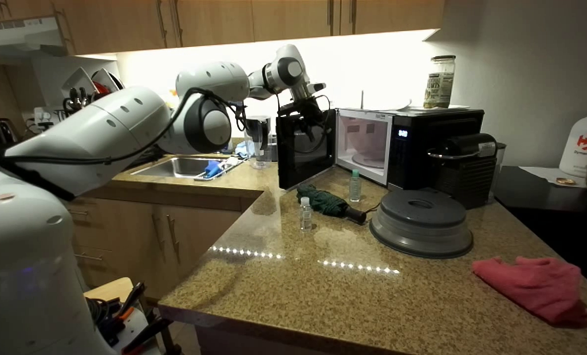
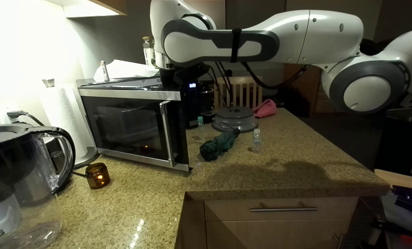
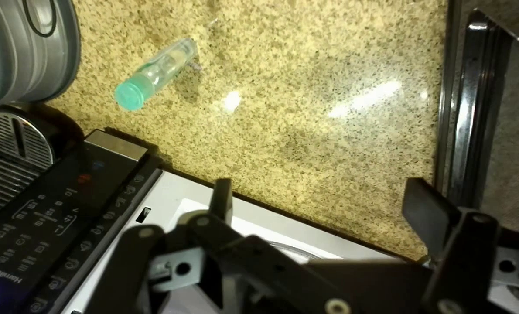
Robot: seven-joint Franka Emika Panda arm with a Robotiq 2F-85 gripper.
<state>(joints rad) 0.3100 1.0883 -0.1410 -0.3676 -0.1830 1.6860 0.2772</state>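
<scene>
I had the gripper [image 3: 322,205] at the mouth of the microwave [image 1: 403,158], between its cavity and the open door [image 2: 130,124]. Its jaws were spread wide: pads well apart, the counter [image 1: 274,301] and the microwave's white rim showing between them in the wrist view. One finger [image 3: 427,213] lay next to the door's inner face; dark on dark, I could not tell whether they touched.

The microwave sat on the counter toward the wall, the door's free edge near the counter's inside corner. A jar [image 1: 440,84] stood on top. Out from the mouth, a green-capped bottle [image 1: 355,186] stood upright, an umbrella [image 1: 325,203] lay near it with its handle end toward the cover [image 1: 419,231], and a white-capped bottle [image 1: 306,217] stood farther out. The cover rested just beside the coffee machine [image 1: 458,167]. I noted a crumpled pink cloth [image 1: 535,291] near the counter's edge, far from the inside corner. In an exterior view, a pitcher [image 2: 29,193] and an amber glass [image 2: 97,175] stood on the counter on the door's outer side.
</scene>
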